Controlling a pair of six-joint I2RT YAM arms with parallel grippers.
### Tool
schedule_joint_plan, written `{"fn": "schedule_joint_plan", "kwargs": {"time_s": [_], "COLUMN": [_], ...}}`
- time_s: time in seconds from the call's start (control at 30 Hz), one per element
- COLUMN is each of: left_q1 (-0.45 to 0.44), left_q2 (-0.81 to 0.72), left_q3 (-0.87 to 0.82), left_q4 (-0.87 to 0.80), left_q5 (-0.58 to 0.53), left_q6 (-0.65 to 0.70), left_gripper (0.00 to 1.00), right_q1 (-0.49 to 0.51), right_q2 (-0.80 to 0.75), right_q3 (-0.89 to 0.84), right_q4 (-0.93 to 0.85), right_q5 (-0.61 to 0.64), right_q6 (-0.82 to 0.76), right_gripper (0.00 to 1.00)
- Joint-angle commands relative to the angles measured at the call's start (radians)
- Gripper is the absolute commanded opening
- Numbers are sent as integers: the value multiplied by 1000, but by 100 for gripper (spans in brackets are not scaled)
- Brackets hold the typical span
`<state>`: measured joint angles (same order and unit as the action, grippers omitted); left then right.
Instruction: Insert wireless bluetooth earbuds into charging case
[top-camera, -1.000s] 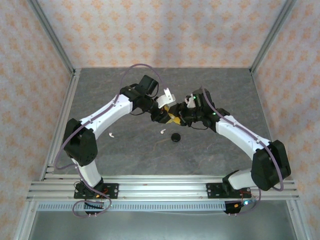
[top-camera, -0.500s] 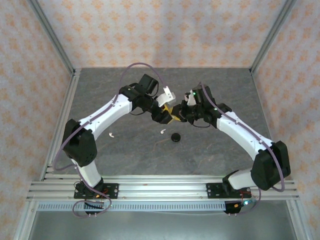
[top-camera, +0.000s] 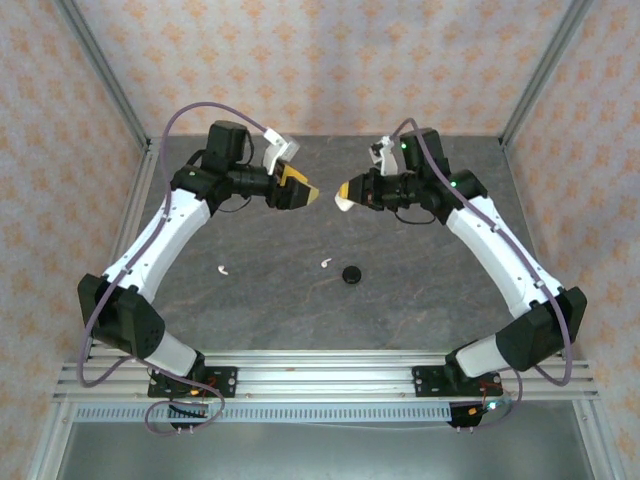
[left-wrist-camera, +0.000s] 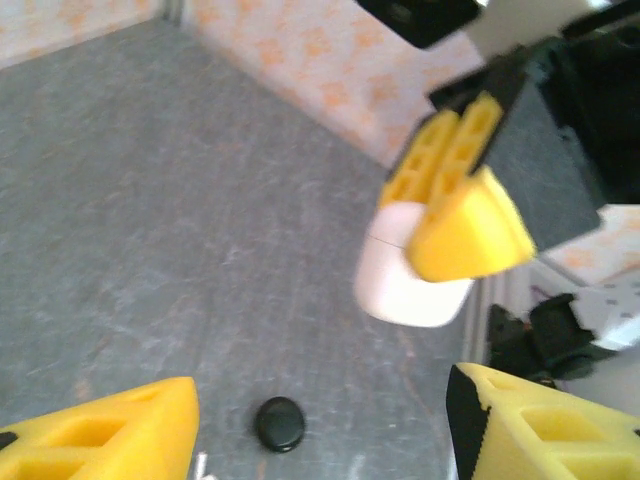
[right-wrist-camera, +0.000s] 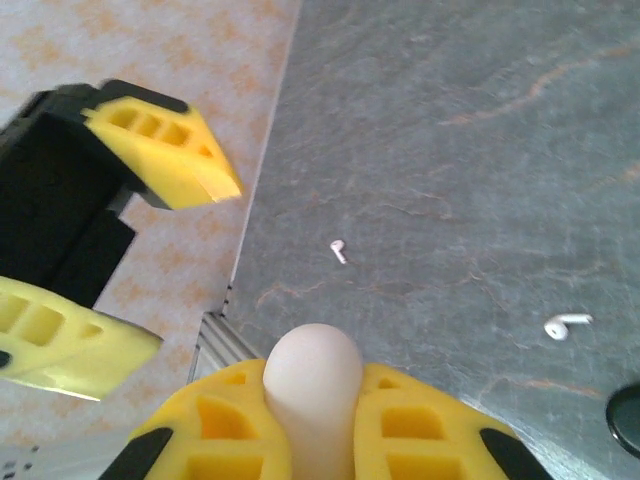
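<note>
My right gripper (top-camera: 348, 194) (right-wrist-camera: 312, 425) is shut on a white, rounded charging case (top-camera: 343, 203) (right-wrist-camera: 312, 375) (left-wrist-camera: 405, 290) and holds it up above the table. Facing it from the left, my left gripper (top-camera: 308, 193) (left-wrist-camera: 320, 430) stands open with nothing between its yellow fingers (right-wrist-camera: 165, 150). There is a small gap between the two. Two white earbuds with short stems lie on the grey table: one (top-camera: 326, 262) (right-wrist-camera: 565, 325) near the middle, the other (top-camera: 223, 269) (right-wrist-camera: 339, 250) further left. A small black round piece (top-camera: 351, 274) (left-wrist-camera: 279, 423) lies beside the middle earbud.
The grey table (top-camera: 420, 290) is walled in by patterned panels and metal posts (top-camera: 105, 80). An aluminium rail (top-camera: 320, 375) runs along the near edge by the arm bases.
The two grippers were together low over the middle of the table. They have risen and drawn apart. The left one has opened, and the white case stays in the right one.
</note>
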<state>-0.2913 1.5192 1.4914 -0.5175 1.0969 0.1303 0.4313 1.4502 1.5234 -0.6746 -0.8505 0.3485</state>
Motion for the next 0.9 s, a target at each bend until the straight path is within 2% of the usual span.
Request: {"fn": "schedule_joint_plan", "kwargs": {"time_s": [0.0,0.2,0.4,0.57,0.7,0.87], "left_q1": [-8,-7,-8,-10,-25,-61], "left_q2": [-13,-10,-13,-20,-34,-55], "left_q3": [55,78,97,102,88,49], "left_q4": [-95,-157,-166,-164,-138,-22], "left_q5": [201,274,274,265,258,226], "left_q6": [39,51,39,19,-6,-102], "left_gripper": [63,61,60,54,52,51], "right_q1": [9,44,85,95,103,107], "right_q2": [17,22,43,47,41,7], "right_q3": [92,135,172,178,169,116], "right_q4": [-57,38,34,55,67,114], "right_q5": [-94,-165,-183,-201,-215,-227], "right_q6": [-98,-73,-59,-37,-18,16], "right_gripper": [0,0,0,0,0,0]}}
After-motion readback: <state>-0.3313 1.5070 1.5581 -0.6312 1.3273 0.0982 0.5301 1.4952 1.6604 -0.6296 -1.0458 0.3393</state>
